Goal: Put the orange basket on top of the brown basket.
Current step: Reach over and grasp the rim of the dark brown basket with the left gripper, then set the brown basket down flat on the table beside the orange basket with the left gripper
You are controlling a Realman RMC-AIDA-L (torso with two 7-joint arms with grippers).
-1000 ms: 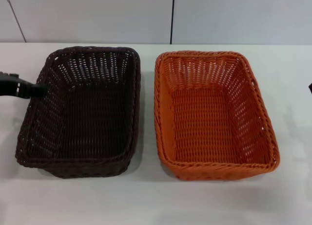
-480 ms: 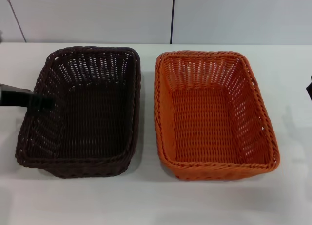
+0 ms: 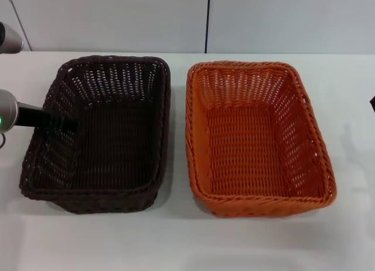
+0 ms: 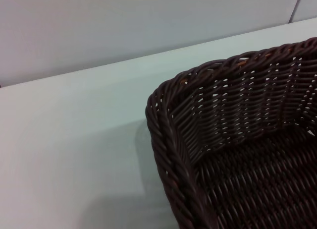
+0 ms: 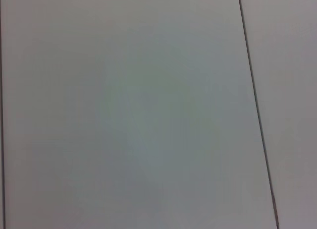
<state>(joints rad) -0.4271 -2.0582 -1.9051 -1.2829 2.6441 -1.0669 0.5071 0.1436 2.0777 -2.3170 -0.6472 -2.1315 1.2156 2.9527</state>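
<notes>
The brown basket (image 3: 96,136) is sitting at centre left of the head view on the white counter (image 3: 176,241), and the orange basket (image 3: 258,139) is lying just beside it at centre right, not touching. The left gripper (image 3: 58,121) is reaching in from the left edge over the brown basket's left rim; whether its jaws are apart or together cannot be told. The right gripper is barely showing at the right edge.
</notes>
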